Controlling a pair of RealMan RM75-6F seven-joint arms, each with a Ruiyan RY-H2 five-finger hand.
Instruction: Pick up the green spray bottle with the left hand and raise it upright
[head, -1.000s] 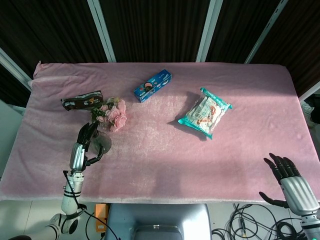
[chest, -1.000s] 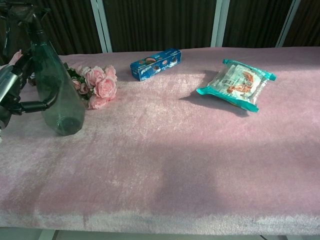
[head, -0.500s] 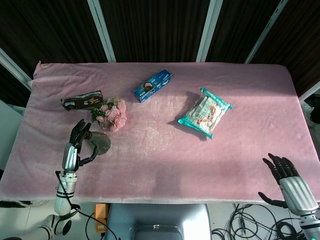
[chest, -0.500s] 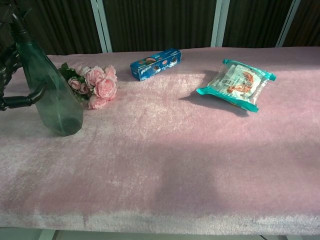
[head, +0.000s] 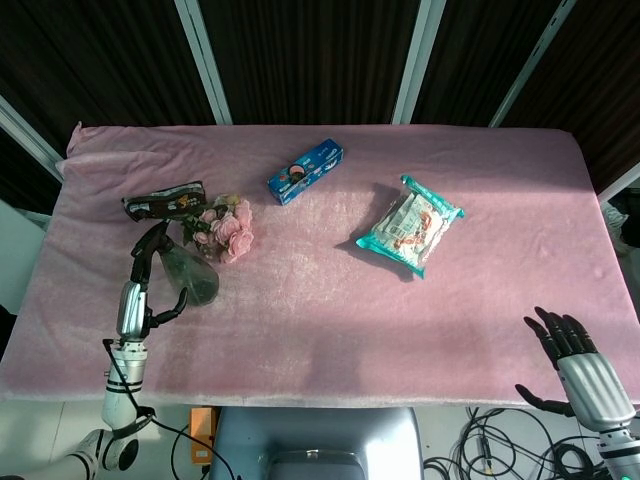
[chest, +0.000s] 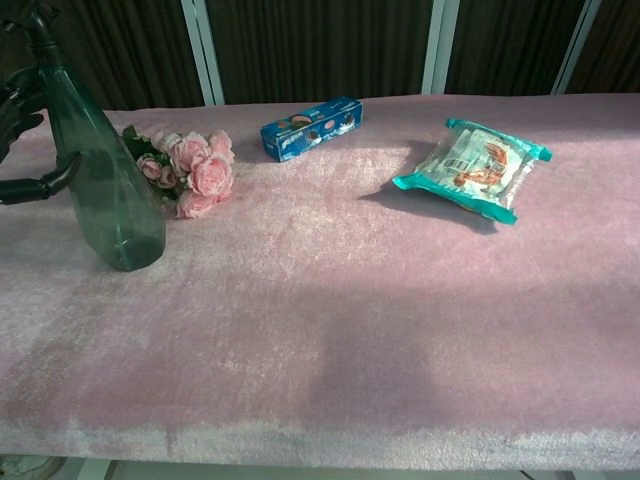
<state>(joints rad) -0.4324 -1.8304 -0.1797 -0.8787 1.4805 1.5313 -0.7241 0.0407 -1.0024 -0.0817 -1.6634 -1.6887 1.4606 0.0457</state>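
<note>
Since a second ago: left hand (head: 140, 285) has slid out toward the desk's left edge and away from the green spray bottle (chest: 105, 185), which was tipped in its grip and now stands on its own base.
Bottle now: upright on the pink-covered desk (head: 330, 320), near the left edge, just beside the pink rose bouquet (chest: 190, 170); in the chest view its dark trigger head points up and its body looks slanted, top to the left.
Left fingers: spread and off the bottle's body as far as I can see, holding nothing; in the chest view one dark finger (chest: 35, 187) reaches toward the bottle from the left, and I cannot tell whether its tip touches.
Right hand: the right hand (head: 575, 355) hangs off the desk's near right corner, fingers apart, empty, about where it was.
Progress: I'd judge the job all but finished; the bottle is raised and standing. What remains, if anything, is the left hand clearing fully away without nudging it.
Unmoved: blue cookie box (head: 305, 171), teal snack bag (head: 411, 226) and dark wrapper (head: 160, 203) lie as before.
</note>
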